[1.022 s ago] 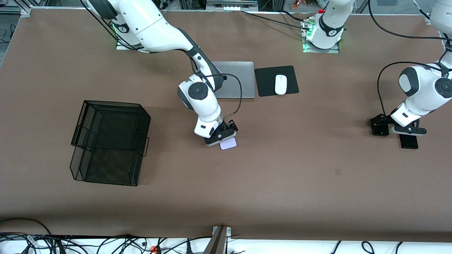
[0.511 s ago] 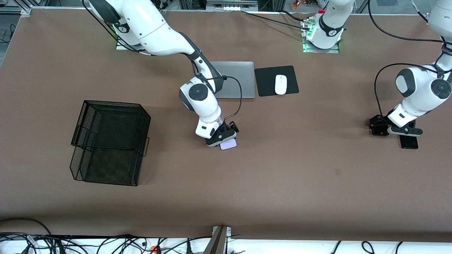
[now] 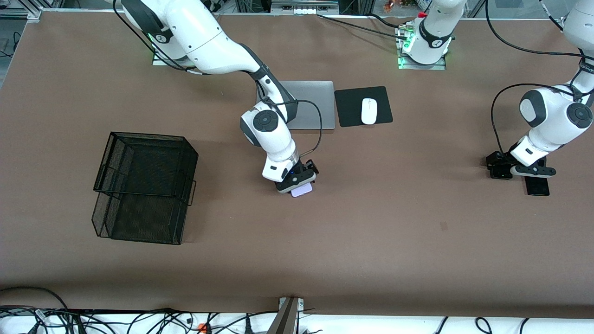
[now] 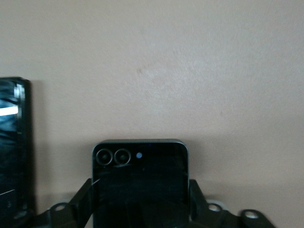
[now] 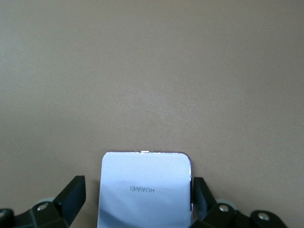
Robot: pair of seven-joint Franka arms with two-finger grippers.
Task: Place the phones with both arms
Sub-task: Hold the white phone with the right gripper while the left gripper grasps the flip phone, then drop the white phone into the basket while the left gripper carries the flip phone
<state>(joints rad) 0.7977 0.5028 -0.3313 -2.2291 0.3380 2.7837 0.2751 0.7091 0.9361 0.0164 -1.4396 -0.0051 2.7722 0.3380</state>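
Front view, read from the right arm's end of the worktop (image 3: 417, 260) toward the left arm's end. A black wire-mesh basket (image 3: 145, 187) is seen toward the right arm's end, lying well apart from everything else. Near the middle, the right tool (image 3: 297, 183) is lowered onto the lilac phone (image 3: 302, 190); in the right wrist view the lilac phone (image 5: 145, 190) lies flat between the two fingers (image 5: 71, 195), which stand spread on either side of it with a narrow gap showing, so the tool is recorded as open and no grip is made. Farther from the front camera, a grey closed laptop (image 3: 310, 104) is noted, with a black mouse pad (image 3: 348, 109) beside it carrying a white mouse (image 3: 369, 111). Toward the left arm's end, the left tool (image 3: 503, 169) is down at the worktop. In the left wrist view a small black phone (image 4: 140, 185) with twin lenses is between the fingers (image 4: 80, 199), which are closing in on its edges: tool not yet closed on it. The long black phone (image 3: 537, 186) lies just beside it on the worktop, seen also in the left wrist view (image 4: 14, 147).
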